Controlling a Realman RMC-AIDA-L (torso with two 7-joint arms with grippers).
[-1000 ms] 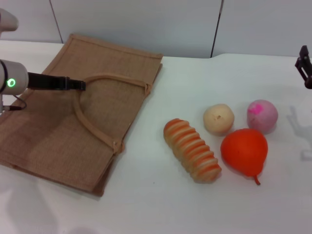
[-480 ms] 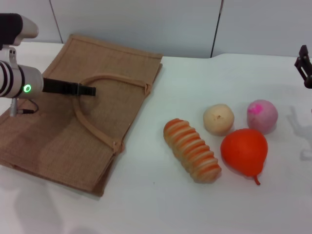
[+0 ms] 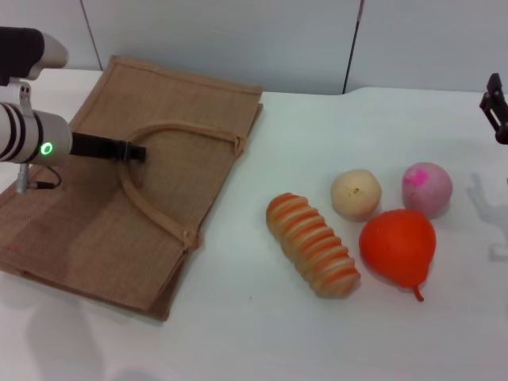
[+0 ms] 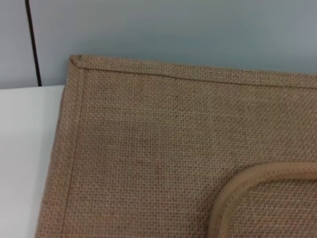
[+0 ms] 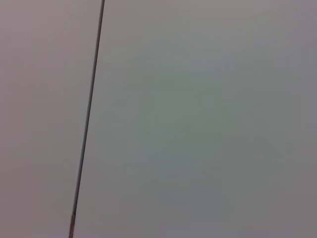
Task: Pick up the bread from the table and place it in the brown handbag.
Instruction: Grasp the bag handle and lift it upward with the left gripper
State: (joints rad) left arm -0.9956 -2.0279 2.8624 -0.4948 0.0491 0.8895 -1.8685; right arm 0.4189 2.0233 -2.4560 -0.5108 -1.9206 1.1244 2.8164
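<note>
The bread [image 3: 311,244], a ridged loaf with orange and cream stripes, lies on the white table [image 3: 262,333] right of centre, with no gripper touching it. The brown handbag [image 3: 87,214] lies flat on the left, its strap handle [image 3: 151,202] looped on top. My left gripper [image 3: 139,152] is down on the bag beside that handle, well to the left of the bread. The left wrist view shows only the woven handbag [image 4: 158,139], its handle [image 4: 237,188], a strip of table [image 4: 25,148] and the wall behind. At the far right edge sits my right gripper [image 3: 496,107], raised and away from everything.
Right of the bread are a round beige bun [image 3: 355,193], a pink ball [image 3: 427,189] and an orange pear [image 3: 398,246], the pear close to the loaf's near end. A grey wall panel stands behind the table. The right wrist view shows only wall.
My left arm has come further in over the handbag; its gripper pushed right, then drew back a little and sank slightly. The bread and the right arm have stayed put.
</note>
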